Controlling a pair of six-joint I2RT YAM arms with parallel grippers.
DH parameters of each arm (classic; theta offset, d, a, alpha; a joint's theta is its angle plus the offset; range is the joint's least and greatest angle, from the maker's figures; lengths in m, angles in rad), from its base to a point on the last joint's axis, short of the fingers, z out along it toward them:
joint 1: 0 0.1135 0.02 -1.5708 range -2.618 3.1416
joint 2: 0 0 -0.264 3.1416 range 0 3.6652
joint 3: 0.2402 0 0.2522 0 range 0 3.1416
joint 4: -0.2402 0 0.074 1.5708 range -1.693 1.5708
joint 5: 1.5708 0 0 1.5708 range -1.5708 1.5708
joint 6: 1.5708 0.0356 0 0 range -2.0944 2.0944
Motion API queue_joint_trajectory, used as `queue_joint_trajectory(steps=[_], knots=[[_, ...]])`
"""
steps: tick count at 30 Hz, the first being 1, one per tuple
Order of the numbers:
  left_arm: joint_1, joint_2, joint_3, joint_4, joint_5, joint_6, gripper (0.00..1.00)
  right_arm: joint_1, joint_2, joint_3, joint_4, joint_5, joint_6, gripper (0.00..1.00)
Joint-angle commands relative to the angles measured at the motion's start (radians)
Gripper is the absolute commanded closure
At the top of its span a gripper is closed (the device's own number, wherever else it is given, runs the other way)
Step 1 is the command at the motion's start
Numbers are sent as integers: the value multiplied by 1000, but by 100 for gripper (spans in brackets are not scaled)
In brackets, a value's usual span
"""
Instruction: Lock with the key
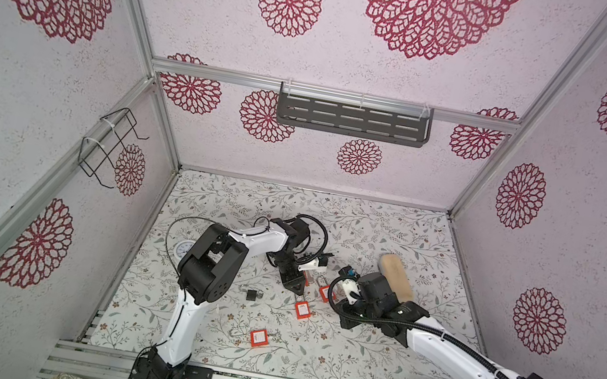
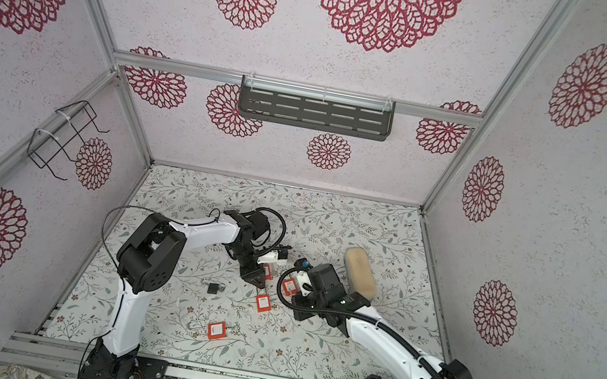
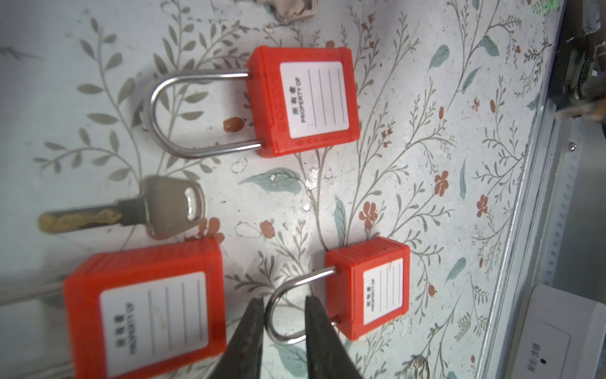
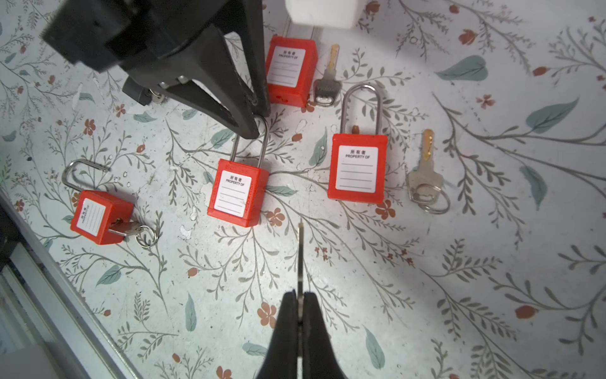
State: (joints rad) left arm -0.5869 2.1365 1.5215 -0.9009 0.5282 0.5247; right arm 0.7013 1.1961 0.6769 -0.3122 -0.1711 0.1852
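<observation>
In the right wrist view a red padlock (image 4: pixel 237 193) lies flat on the floral table. My left gripper (image 4: pixel 254 126) comes down over its steel shackle. The left wrist view shows this gripper (image 3: pixel 284 300) open, its jaws apart with the shackle's bend (image 3: pixel 269 323) between them. My right gripper (image 4: pixel 300 295) is shut on a key (image 4: pixel 300 256), held edge-on with its blade pointing toward that padlock's base. In both top views the left gripper (image 1: pixel 298 291) (image 2: pixel 258 281) hangs just behind the padlock (image 1: pixel 302 309) (image 2: pixel 263 302).
Other red padlocks (image 4: pixel 357 170) (image 4: pixel 290 70) lie nearby, and one (image 4: pixel 101 218) has a key in it. Loose keys (image 4: pixel 424 177) (image 4: pixel 328 78) lie beside them. A small black padlock (image 1: pixel 253 294), a wooden brush (image 1: pixel 396 276) and a round dial (image 1: pixel 181 249) are also on the table.
</observation>
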Motion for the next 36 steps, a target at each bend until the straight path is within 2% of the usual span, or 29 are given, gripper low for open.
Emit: queue_joint_trajectory(steps=[1,9,15,20,28,33,36], knots=[[-7,-55,-24,78,0,-42,71,4,9,29,-2,-13,20,100],[-8,-161,-79,190,-50,-112,64,4,38,57,-25,-24,35,100],[-6,-303,-158,300,-65,-182,57,6,82,104,-73,-34,55,100],[3,-445,-273,427,-131,-263,56,12,132,148,-99,-31,78,100],[74,-704,-513,652,-203,-424,41,30,303,285,-166,-41,97,100],[100,-820,-565,676,-288,-524,37,44,401,332,-177,-63,135,100],[115,-870,-579,675,-300,-577,39,56,452,354,-186,-70,158,100]])
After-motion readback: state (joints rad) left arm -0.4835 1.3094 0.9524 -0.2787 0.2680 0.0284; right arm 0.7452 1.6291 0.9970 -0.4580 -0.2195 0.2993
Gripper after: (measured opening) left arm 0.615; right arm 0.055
